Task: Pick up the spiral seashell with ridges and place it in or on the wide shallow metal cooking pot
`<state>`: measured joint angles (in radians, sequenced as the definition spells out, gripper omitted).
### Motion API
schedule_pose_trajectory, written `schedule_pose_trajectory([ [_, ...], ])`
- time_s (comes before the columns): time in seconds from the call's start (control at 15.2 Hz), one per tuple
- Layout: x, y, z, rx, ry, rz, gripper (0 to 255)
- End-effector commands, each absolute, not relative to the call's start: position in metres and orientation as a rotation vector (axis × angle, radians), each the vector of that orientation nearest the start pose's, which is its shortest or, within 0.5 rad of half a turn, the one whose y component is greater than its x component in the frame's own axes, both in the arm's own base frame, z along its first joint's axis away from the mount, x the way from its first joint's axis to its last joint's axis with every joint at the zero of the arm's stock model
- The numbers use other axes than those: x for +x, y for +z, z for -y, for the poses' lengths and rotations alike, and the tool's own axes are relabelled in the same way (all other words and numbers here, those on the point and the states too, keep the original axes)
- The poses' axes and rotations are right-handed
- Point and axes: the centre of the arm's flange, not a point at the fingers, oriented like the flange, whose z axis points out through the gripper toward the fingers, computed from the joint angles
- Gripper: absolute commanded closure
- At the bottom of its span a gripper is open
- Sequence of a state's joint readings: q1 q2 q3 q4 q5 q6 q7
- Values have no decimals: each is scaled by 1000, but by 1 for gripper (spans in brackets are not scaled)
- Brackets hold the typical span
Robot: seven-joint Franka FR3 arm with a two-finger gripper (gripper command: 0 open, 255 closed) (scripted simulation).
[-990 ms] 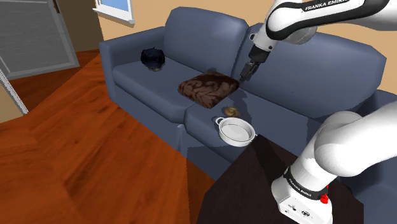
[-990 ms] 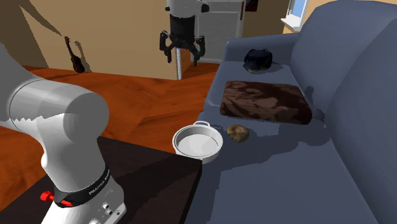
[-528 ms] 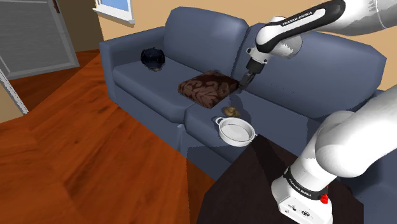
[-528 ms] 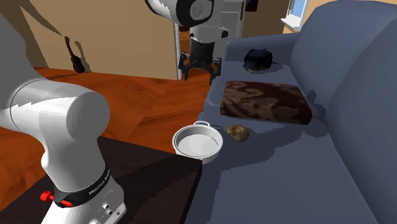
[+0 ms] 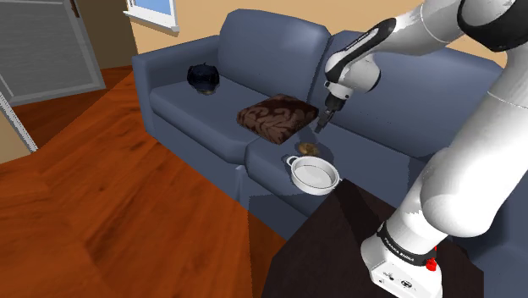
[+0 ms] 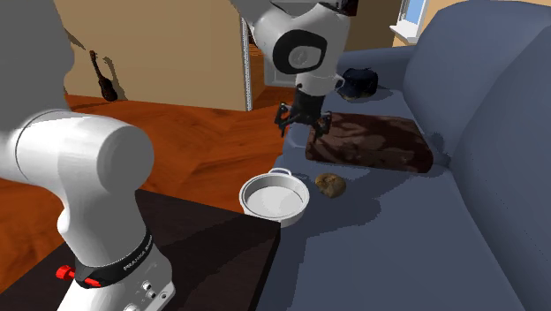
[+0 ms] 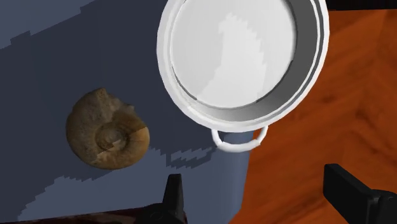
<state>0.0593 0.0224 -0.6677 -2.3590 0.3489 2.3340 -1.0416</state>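
Hand (image 5: 321, 125) hangs over the blue sofa (image 5: 195, 110), fingers spread wide, released and clear of everything. Below it, the brown spiral shell (image 5: 306, 148) lies flat on the seat cushion, just beside the pale round pot (image 5: 326, 188), between the pot and the brown patterned pillow (image 5: 275, 117). From the wrist, the shell (image 7: 108, 129) lies apart from the pot (image 7: 315, 57), whose loop handle (image 7: 238, 140) pokes over the seat's front edge above the wooden floor (image 7: 356, 114). The pot sits upright.
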Motion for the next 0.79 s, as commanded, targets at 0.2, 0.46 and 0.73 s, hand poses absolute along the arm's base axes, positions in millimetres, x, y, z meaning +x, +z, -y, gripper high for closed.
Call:
schedule_pose_trajectory([
  [0.2,427,262,322,-2905,-205,306,0],
  [0.46,440,218,353,-2882,-196,329,0],
  [0.73,447,189,363,-2872,-192,339,0],
])
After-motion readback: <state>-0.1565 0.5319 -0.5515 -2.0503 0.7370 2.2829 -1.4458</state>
